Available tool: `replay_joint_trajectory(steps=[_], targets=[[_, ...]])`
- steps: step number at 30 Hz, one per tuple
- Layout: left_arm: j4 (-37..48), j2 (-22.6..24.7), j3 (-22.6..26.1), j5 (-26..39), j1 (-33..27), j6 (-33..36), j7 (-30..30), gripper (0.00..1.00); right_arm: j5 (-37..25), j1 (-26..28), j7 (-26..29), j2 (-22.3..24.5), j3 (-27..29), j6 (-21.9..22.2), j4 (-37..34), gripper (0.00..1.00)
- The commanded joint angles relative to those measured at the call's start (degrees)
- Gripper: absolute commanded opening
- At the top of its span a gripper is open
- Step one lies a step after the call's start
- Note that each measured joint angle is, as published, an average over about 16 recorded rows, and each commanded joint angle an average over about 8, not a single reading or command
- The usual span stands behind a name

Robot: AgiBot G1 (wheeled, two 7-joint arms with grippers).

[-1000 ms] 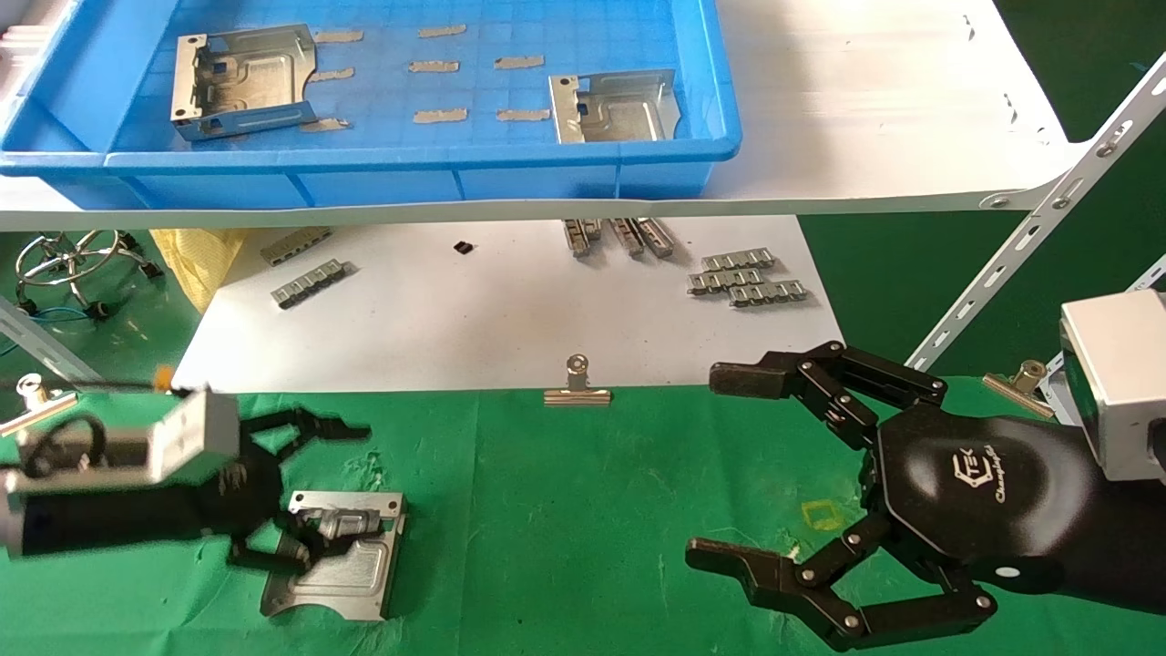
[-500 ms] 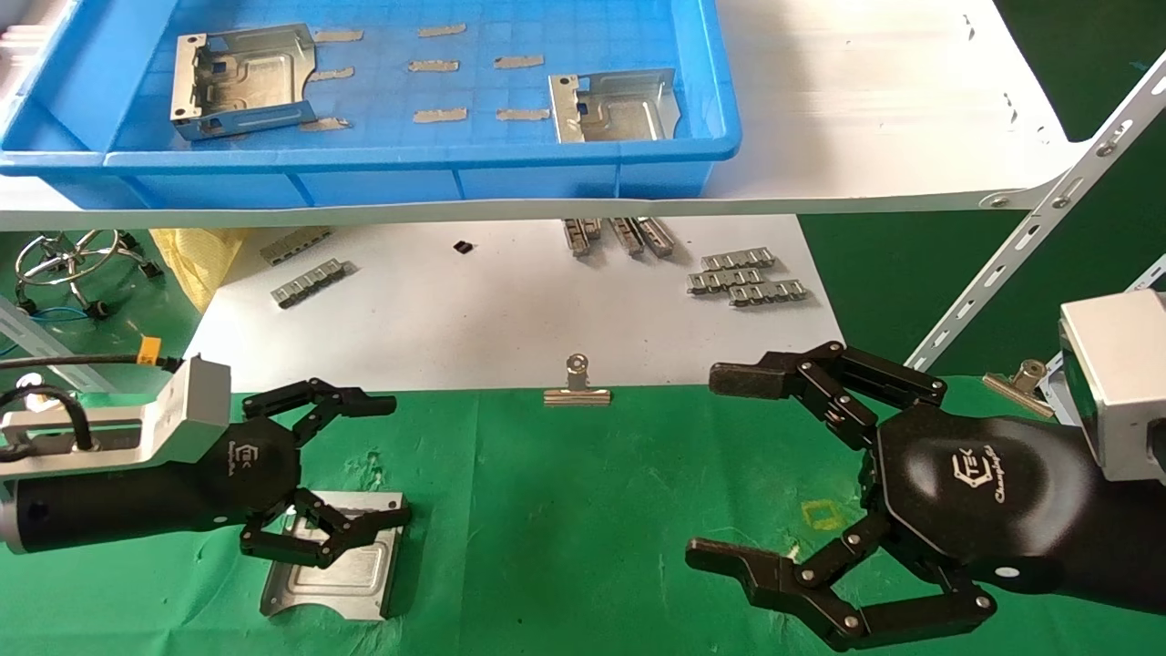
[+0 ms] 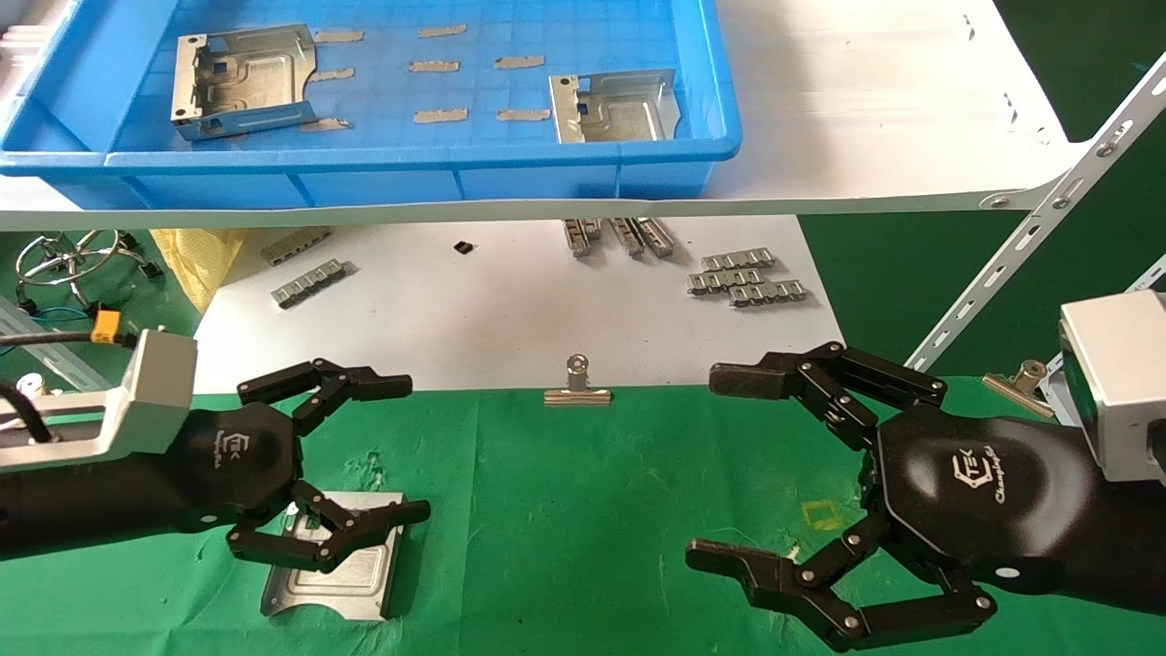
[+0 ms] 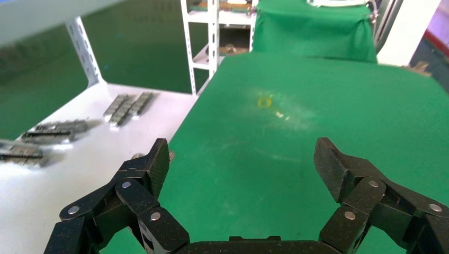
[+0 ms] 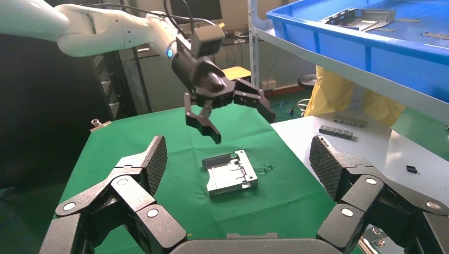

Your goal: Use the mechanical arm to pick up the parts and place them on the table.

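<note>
One silvery part point(image 3: 342, 569) lies flat on the green table point(image 3: 565, 492) at the near left; it also shows in the right wrist view point(image 5: 230, 173). My left gripper point(image 3: 405, 449) is open and empty, hovering just above that part, not touching it; the right wrist view shows the left gripper point(image 5: 241, 124) clear above it. In its own view the left gripper point(image 4: 243, 159) has only green cloth between its fingers. My right gripper point(image 3: 720, 466) is open and empty over the table's right side, as its own view point(image 5: 238, 159) shows. Two more parts point(image 3: 241, 80) point(image 3: 615, 105) lie in the blue tray point(image 3: 364, 164).
A white board point(image 3: 474, 310) behind the cloth carries small grey ridged strips point(image 3: 747, 278). A binder clip point(image 3: 577, 387) sits on its front edge and another point(image 3: 1020, 378) at the right. A slanted white shelf bracket point(image 3: 1048, 228) stands right; a yellow bag point(image 3: 196, 255) lies left.
My left gripper has let go of the part, lifted off it and opened wide. The part stays on the green cloth. The right arm has not moved.
</note>
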Motion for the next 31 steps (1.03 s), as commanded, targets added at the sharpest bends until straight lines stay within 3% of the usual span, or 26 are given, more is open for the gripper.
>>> replay_joint_trajectory(steps=[1,23,31], targets=[[-2.13,-0.45,-1.17,-0.43,0.95,-0.20,-1.40,1.00,0.00,0.00,0.00,0.00,0.00,0.00,0.00,1.00],[-25.38,-5.31,-13.94,-5.14,11.38,-2.43,-16.75,1.00,0.00,0.00,0.00,0.00,0.00,0.00,0.00,1.00],[-30.30,-6.30,-16.58,-6.11,13.52,-2.82,-19.64,1.00,0.01,-0.01,0.00,0.00,0.00,0.01,-0.01,1.00]])
